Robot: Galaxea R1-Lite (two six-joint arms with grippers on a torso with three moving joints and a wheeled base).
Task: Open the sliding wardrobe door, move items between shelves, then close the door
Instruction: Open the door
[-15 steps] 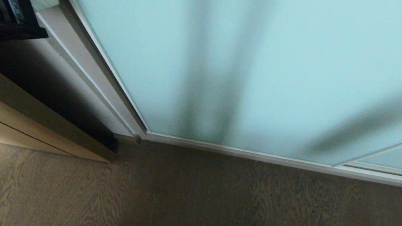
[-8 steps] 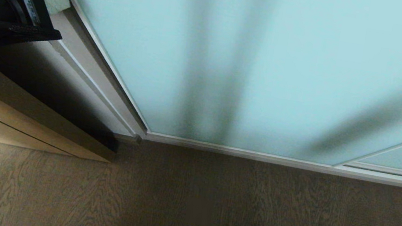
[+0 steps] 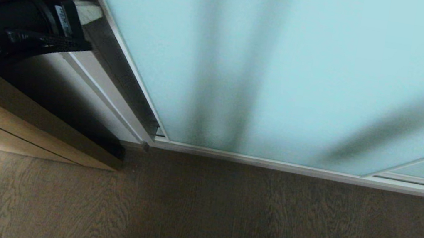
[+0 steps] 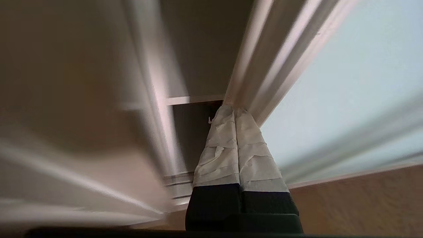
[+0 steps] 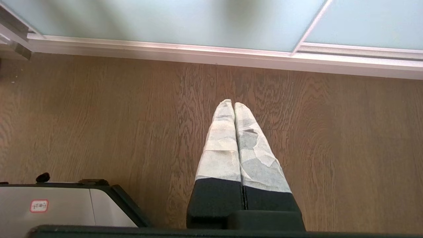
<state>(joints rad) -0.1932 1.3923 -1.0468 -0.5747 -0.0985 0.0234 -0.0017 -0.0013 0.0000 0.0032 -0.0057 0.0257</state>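
Up at the left edge of the head view, the left end effector has its two tape-wrapped fingers pressed flat together with nothing between them, and their tips rest against the inner edge of the silver-white frame of the sliding wardrobe door. Its black arm reaches in from the left, roughly level, and is cut off by the picture's edge. Beside the frame a narrow dark gap shows into the wardrobe, where the front edge of one white shelf crosses; what lies deeper is too dark and blurred to make out, and no cushion can be seen. The frosted blue-green panel fills most of the head view, with dim vertical shadows behind it that cannot be identified. A light wood door stands at the lower left. The right end effector hangs over the wooden floor, pointing down, fingers likewise pressed together and empty, near the door's bottom rail
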